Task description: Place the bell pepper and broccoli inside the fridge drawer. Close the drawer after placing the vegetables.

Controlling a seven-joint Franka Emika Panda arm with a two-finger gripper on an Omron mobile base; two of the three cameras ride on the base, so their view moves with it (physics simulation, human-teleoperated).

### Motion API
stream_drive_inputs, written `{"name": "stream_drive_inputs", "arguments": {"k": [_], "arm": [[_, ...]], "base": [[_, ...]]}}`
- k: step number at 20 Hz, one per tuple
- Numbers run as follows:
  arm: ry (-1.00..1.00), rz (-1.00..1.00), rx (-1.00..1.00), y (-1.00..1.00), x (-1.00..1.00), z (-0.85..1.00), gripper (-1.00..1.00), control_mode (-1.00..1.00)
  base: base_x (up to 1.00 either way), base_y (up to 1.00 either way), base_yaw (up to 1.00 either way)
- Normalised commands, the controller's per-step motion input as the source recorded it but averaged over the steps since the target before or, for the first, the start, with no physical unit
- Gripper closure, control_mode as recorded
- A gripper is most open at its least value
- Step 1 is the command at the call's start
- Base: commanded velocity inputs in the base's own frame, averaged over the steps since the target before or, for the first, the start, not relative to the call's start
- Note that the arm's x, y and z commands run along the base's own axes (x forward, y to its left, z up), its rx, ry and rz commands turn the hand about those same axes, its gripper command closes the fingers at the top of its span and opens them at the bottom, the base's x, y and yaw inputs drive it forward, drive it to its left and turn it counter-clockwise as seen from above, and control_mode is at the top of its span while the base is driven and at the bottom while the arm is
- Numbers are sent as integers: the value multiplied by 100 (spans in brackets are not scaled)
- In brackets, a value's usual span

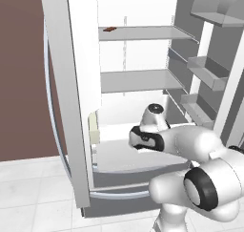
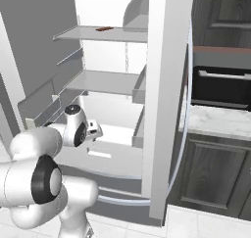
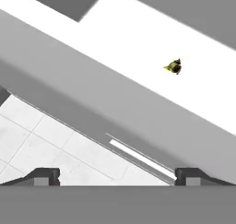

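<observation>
Well, from the left base view, the fridge stands wide open and the white arm reaches low toward the fridge drawer (image 1: 119, 154), which is pulled out under the shelves (image 1: 138, 80). A tiny dark thing (image 1: 110, 29) lies on the top shelf; I cannot tell what it is.

From the right base view, the arm bends down over the drawer's front, where the little handle slot (image 2: 99, 154) shows.

In the hand view, the tool (image 3: 117, 176) has its two tips spread wide apart, with nothing between them. It hangs above the drawer's front edge. Inside the white drawer lies one small green and yellow lump (image 3: 174, 67), maybe the broccoli, but it is too small to be sure. I see nothing red in there.

I think the pepper may not be in yet. If the drawer gets pushed shut now, the job would be only half done. The tool could also bump the drawer's front wall if it drops straight down.
</observation>
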Motion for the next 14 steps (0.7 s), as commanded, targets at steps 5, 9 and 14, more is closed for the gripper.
{"name": "stream_drive_inputs", "arguments": {"k": [5, 9, 14], "arm": [[-12, 0, 3, 0, 68, -4, -100, -100], [-13, 0, 2, 1, 77, 0, -100, -100], [-10, 0, 0, 10, 74, 0, -100, -100]], "base": [[0, 0, 0], [0, 0, 0], [0, 0, 0]]}}
